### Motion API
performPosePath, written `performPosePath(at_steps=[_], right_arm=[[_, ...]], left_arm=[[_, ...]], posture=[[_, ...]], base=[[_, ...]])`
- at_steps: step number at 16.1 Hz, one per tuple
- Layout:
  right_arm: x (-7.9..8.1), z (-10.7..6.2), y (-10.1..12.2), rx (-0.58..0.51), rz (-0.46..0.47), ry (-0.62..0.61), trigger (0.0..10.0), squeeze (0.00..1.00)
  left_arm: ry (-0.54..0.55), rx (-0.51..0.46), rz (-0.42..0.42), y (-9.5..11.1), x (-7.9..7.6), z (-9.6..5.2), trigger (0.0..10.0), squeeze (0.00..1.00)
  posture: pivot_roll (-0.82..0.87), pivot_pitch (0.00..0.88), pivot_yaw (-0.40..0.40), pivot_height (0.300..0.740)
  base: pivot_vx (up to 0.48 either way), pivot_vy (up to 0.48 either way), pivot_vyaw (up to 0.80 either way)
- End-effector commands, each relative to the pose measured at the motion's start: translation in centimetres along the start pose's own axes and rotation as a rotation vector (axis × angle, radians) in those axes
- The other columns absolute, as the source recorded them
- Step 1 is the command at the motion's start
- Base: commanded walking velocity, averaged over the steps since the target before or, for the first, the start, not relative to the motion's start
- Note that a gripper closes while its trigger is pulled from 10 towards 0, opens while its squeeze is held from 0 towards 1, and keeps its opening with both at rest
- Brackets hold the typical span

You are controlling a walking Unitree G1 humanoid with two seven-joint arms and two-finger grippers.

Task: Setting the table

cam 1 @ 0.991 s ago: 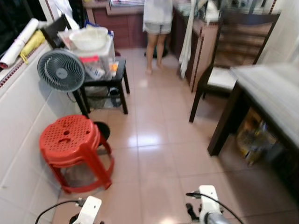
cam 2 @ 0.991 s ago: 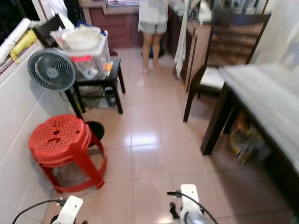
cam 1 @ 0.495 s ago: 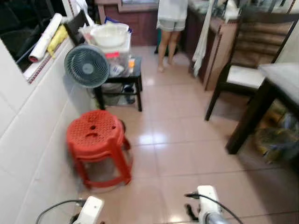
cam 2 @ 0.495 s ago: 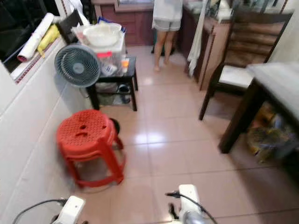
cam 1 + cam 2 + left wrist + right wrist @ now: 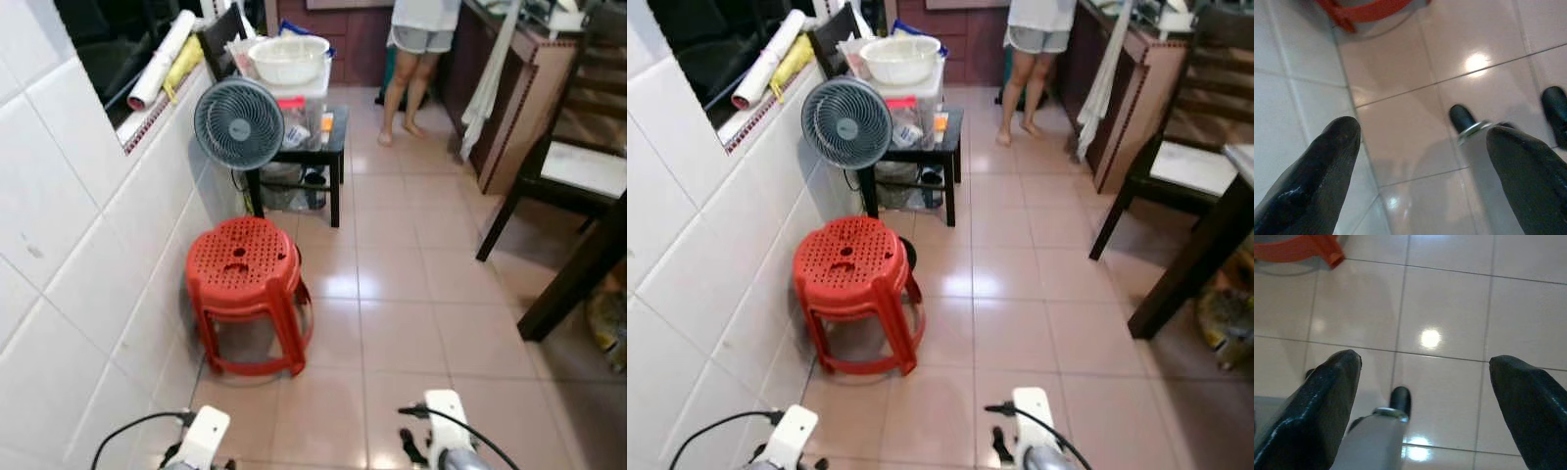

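Floor tile fills most of what I see, pink and glossy, with my two arms low at the bottom edge of the head views. My left hand [image 5: 1420,171] hangs with its fingers spread wide over the tile beside the white wall, holding nothing; my right hand [image 5: 1425,401] is likewise spread and empty above the floor.

The tabletop [image 5: 1242,162] I am meant to set is barely in sight, a pale corner at the right edge of the frame above a dark leg. No plate or cutlery is in my grasp. The nearest dishware I can make out is a white bowl [image 5: 289,57] at the upper middle, on a stack of clear boxes atop a small black side table [image 5: 323,152].

Risks, as I judge them: the red stool [image 5: 245,289] stands left of centre, close to my path, and a careless step or a swinging left arm could knock it over. The round fan [image 5: 238,123] leans out from the side table just above the stool, so reaching for the bowl could topple it. A person [image 5: 423,39] stands at the top of the frame, and moving that way fast could mean a collision. The dark chair [image 5: 568,171] on the right narrows the way to the tabletop.
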State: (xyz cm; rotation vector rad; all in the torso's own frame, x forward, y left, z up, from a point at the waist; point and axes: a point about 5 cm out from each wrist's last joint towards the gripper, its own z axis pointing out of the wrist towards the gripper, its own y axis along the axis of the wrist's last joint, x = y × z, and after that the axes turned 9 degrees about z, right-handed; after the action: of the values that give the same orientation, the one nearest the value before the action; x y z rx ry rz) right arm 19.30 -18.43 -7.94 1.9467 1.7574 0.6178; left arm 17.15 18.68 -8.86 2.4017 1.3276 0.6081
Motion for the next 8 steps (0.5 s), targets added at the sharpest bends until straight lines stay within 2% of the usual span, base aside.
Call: performPosePath(at_steps=[1,5,8], right_arm=[[0.29,0.00,-0.21,0.005,0.004,0.004,10.0,0.00],[0.21,-0.03,-0.30,0.008,0.002,0.005,10.0,0.00],[0.20,-0.04,-0.32,0.008,-0.003,0.006,10.0,0.00]], left_arm=[[-0.005,0.007,0.013,-0.18,0.34,-0.08,10.0,0.00],[-0.014,0.013,0.017,-0.33,0.63,-0.14,10.0,0.00],[-0.023,0.014,0.016,-0.44,0.63,-0.18,10.0,0.00]], posture=[[-0.19,0.000,0.039,0.740],[-0.19,0.000,0.042,0.740],[-0.20,0.000,0.042,0.740]], base=[[0.000,0.000,0.00],[0.000,0.000,0.00],[0.278,0.000,0.00]])
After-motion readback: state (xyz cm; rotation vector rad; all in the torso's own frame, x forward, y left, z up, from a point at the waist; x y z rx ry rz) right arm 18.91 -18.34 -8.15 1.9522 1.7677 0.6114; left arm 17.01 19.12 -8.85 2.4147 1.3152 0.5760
